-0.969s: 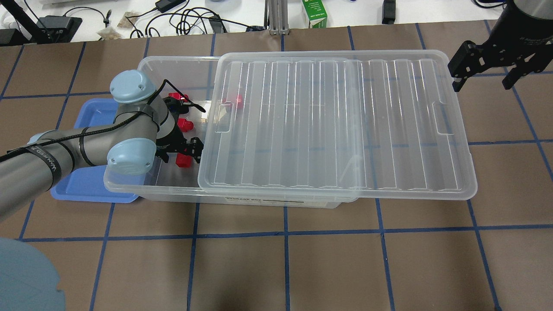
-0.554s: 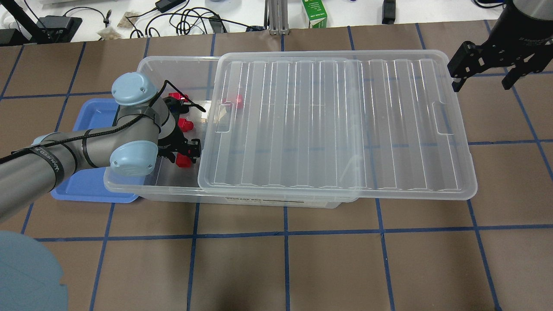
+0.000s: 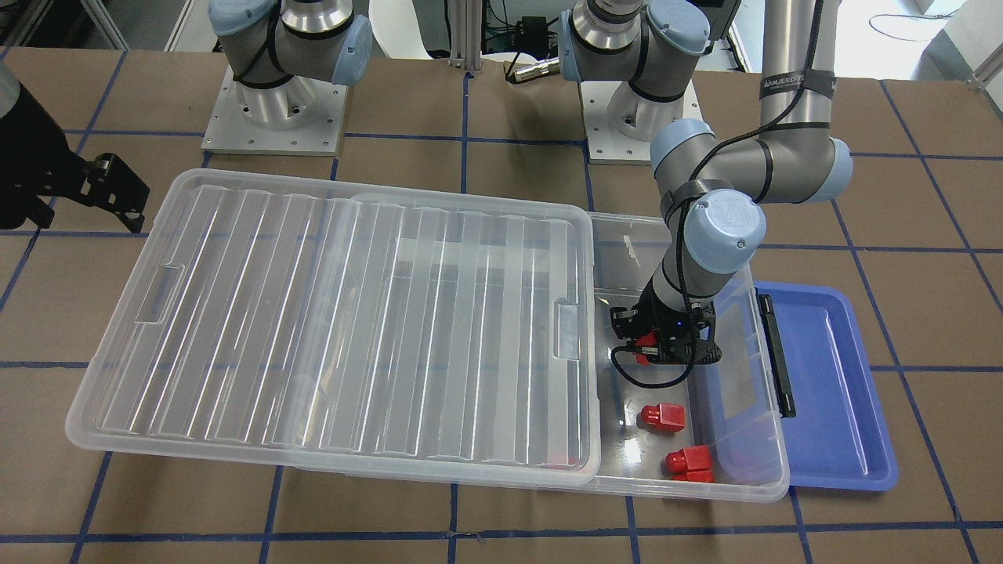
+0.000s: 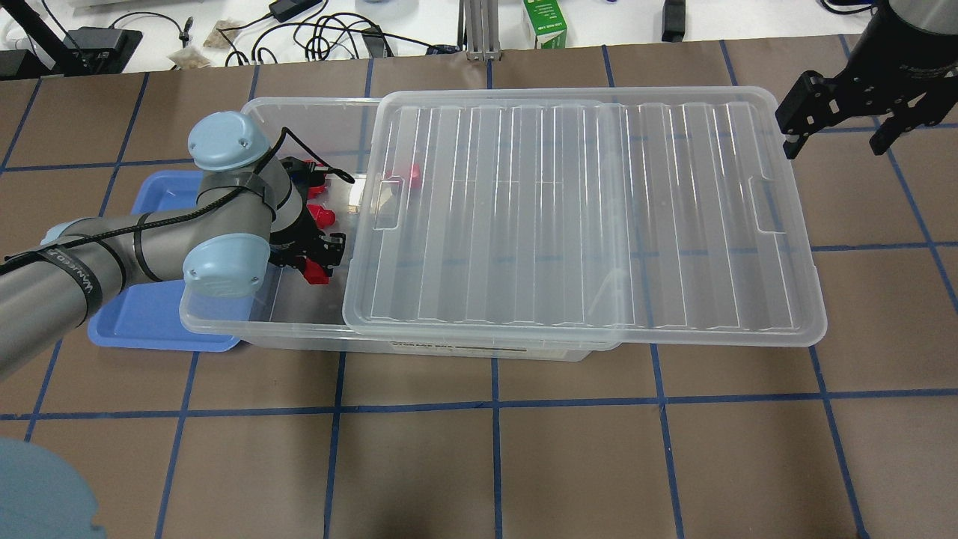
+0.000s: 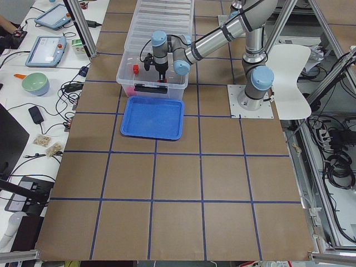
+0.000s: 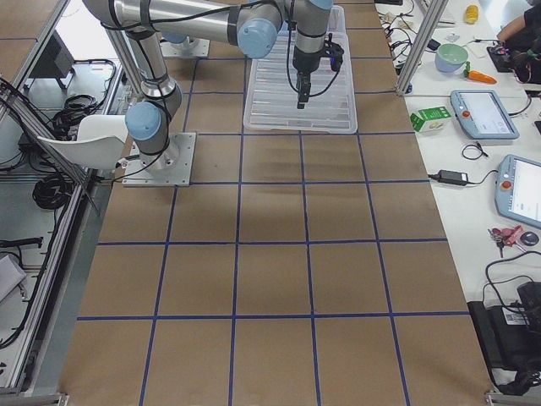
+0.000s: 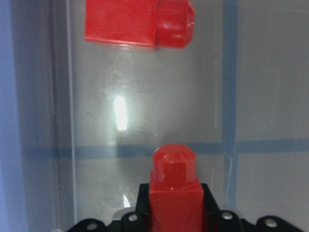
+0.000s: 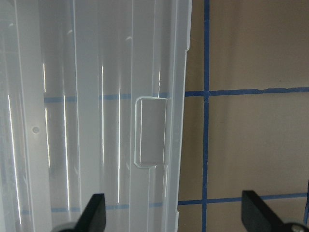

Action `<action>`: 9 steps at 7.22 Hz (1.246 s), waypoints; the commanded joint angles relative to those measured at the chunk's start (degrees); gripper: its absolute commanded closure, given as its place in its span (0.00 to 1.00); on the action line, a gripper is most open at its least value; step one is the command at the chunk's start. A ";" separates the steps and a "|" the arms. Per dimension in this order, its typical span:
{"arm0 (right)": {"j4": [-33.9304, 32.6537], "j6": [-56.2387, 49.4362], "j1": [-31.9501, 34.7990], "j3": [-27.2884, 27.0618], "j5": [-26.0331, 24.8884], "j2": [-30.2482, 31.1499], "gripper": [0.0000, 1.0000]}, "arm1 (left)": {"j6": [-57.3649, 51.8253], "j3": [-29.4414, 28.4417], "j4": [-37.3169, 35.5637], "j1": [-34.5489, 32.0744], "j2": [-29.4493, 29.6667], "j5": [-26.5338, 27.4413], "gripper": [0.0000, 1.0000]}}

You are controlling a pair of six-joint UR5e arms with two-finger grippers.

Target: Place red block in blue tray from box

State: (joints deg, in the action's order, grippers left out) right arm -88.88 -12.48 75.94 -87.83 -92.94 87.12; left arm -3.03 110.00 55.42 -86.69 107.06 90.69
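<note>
My left gripper is inside the open end of the clear box, shut on a red block. The left wrist view shows that block upright between the fingers, just above the box floor, with another red block lying ahead. In the front view the left gripper stands over the box floor, and two loose red blocks lie in front of it. The blue tray sits against the box's left end, partly under my arm. My right gripper is open, in the air off the lid's right end.
The ribbed lid is slid right, covering most of the box and overhanging its right end; one red block shows faintly under it. The black latch lies between box and tray. A green carton and cables sit past the far edge.
My left gripper's fingers have closed on the red block they straddled. The wrist has shifted slightly toward the far side with the block. The right arm has not moved.
</note>
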 commanded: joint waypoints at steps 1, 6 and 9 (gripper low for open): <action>0.11 0.00 0.00 0.20 0.22 0.50 0.00 | 0.74 -11.41 18.75 -0.15 -4.47 -0.07 1.00; 0.11 4.53 2.36 0.02 0.31 2.00 0.00 | -19.30 -21.68 26.41 12.02 -5.99 3.63 1.00; -0.41 5.37 2.82 -1.98 -3.27 0.69 0.00 | -29.37 -19.84 19.49 20.04 -1.17 3.19 1.00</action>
State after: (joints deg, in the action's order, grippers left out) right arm -88.78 -6.89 79.19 -88.42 -93.76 88.55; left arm -28.38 89.17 78.02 -69.53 103.70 94.22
